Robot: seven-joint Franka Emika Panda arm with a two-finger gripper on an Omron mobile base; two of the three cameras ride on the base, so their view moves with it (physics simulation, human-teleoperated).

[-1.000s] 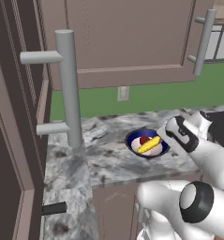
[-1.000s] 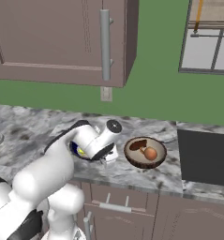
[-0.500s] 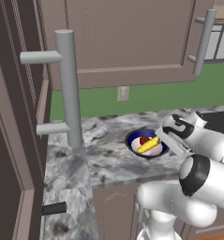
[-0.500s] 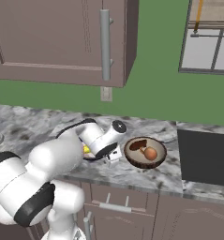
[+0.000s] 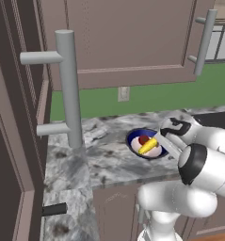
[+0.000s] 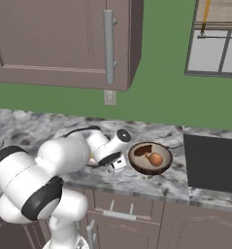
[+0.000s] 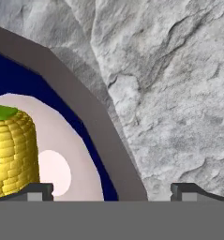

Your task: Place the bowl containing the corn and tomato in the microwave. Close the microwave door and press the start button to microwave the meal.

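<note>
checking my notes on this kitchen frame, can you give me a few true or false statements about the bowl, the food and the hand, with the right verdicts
1. The corn lies inside the bowl. True.
2. The hand is shut on the bowl's rim. False: the jaws stand wide open, one fingertip over the bowl's inside and one over the counter outside the rim, holding nothing.
3. The tomato sits in the bowl next to the corn. True.
4. The blue bowl is stacked in the brown bowl. False: the brown bowl stands apart on the counter, on the far side of the hand.
5. The bowl rests on a marbled grey counter. True.
6. The brown bowl holds nothing. False: it holds a round orange-brown item and a dark piece.
</note>
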